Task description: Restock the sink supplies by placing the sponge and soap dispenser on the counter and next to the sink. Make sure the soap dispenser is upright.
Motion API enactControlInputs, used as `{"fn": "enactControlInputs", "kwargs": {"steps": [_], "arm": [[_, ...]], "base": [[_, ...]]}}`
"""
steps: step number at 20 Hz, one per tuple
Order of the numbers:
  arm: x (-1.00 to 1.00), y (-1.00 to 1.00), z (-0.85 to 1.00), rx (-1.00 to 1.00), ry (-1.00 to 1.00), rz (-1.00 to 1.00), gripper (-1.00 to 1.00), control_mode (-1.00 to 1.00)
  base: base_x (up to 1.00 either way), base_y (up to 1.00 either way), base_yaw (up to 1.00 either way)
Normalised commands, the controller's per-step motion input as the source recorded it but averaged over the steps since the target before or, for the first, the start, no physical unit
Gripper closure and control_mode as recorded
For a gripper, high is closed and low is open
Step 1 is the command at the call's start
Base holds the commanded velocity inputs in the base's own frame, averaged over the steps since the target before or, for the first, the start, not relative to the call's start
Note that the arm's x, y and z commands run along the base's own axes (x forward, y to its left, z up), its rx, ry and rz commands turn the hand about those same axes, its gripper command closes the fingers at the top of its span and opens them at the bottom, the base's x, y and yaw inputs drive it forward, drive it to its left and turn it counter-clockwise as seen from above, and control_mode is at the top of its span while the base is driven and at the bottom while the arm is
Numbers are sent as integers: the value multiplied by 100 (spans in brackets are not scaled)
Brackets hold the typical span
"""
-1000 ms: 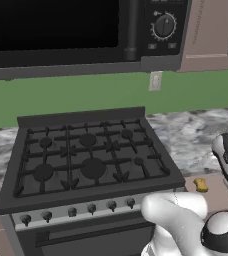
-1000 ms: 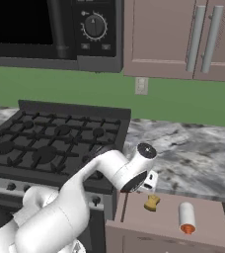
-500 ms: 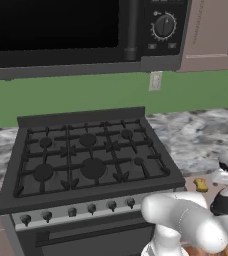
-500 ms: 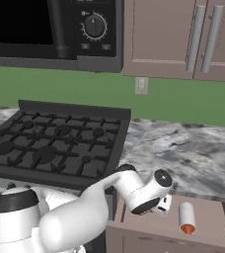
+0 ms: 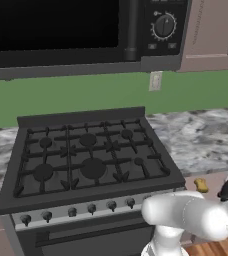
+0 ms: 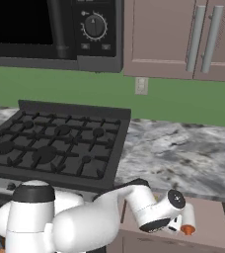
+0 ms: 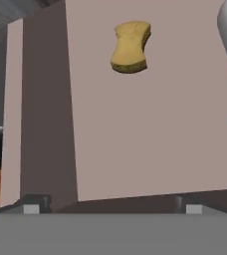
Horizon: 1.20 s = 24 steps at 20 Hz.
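Looks like the fetch step, nothing moved to the counter point(image 6: 183, 153) yet. Reaching down into an open drawer point(image 7: 150, 149) below the marbled worktop, right of the gas stove point(image 5: 86, 160). Sponge point(image 7: 131, 46) lying flat on the drawer floor, ahead of the gripper point(image 7: 110, 204) and well apart from it; also visible as a small yellow blob point(image 5: 201, 185) from the left base. Soap dispenser point(image 6: 187, 220) lying on its side in the same drawer, orange pump end toward the front, just beside the hand in the right base view. Fingertips point(image 7: 34, 204) spread wide with nothing between them.

Next up, probably: push forward over the sponge, line up on its narrow waist, drop and pinch. Could go for the bottle first instead, can't tell. Sink not in the picture, so likely some driving needed afterwards. Bottle will need standing up too.
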Motion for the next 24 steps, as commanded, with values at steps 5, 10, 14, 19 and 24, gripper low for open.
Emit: {"fn": "enactControlInputs", "kwargs": {"steps": [5, 10, 14, 19, 24], "arm": [[-75, -32, -40, 2, 3, 0, -100, -100], [-100, -51, -19, 7, 2, -8, -100, -100], [-100, -64, -23, 7, 7, -12, -100, -100], [-100, -91, -12, 10, 5, -8, -100, -100], [-67, -100, 0, 12, 5, 0, -100, -100]], "base": [[0, 0, 0], [0, 0, 0], [0, 0, 0], [0, 0, 0], [0, 0, 0]]}}
